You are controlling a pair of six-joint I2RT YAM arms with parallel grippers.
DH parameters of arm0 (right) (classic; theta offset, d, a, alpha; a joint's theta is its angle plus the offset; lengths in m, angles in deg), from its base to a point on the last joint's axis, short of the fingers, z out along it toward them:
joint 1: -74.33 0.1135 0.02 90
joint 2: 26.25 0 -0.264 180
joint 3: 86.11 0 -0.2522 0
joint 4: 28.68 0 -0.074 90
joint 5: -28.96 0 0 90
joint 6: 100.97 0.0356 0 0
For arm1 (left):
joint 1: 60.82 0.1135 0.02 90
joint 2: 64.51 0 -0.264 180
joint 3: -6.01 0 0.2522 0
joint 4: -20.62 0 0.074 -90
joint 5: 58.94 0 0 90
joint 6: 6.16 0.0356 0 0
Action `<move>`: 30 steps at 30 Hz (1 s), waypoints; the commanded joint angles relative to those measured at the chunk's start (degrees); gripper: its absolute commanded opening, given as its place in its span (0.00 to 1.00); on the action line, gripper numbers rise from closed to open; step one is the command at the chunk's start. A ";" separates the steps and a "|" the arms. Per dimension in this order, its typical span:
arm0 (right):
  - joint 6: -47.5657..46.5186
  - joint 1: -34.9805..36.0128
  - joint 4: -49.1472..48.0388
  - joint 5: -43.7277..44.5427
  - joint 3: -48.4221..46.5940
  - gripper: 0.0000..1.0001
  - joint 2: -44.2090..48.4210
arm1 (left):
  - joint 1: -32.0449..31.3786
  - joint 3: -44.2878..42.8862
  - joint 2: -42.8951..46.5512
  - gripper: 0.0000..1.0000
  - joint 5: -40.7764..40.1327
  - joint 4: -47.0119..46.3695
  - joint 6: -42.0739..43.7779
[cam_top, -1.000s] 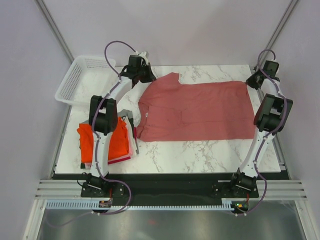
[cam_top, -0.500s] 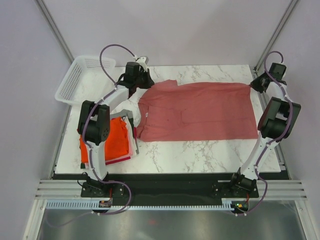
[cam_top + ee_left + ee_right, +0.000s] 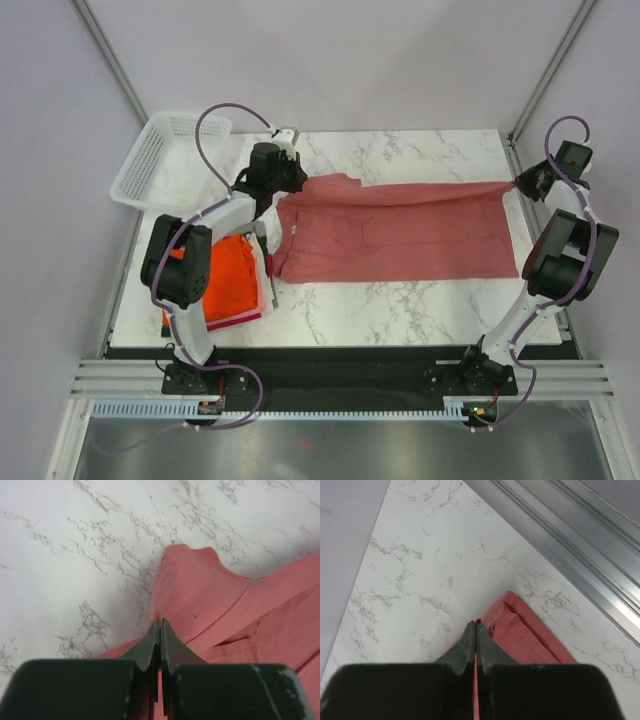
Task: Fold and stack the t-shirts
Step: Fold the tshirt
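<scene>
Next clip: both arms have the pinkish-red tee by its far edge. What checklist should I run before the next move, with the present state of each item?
1. Left gripper shut on the pinkish-red t-shirt: ok, cloth sits between the closed fingers.
2. Right gripper shut on the shirt's far right corner: ok.
3. Far edge stretched straight between the grippers: ok in the top view.
4. Bare table in front of the shirt for a fold to land on: ok.
5. Folded stack apart from the shirt's near left corner: cannot tell; they lie very close.
6. Basket away from the shirt: ok.
</scene>
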 commanded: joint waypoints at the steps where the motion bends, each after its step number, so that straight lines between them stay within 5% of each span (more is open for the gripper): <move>1: 1.19 -0.96 -3.37 -0.48 2.79 0.00 4.33 | -0.34 3.83 4.29 0.02 -3.19 -5.83 3.49; 30: 4.27 -4.48 -7.68 0.92 21.25 0.00 14.62 | -4.12 24.41 16.51 0.02 -8.56 -12.69 0.68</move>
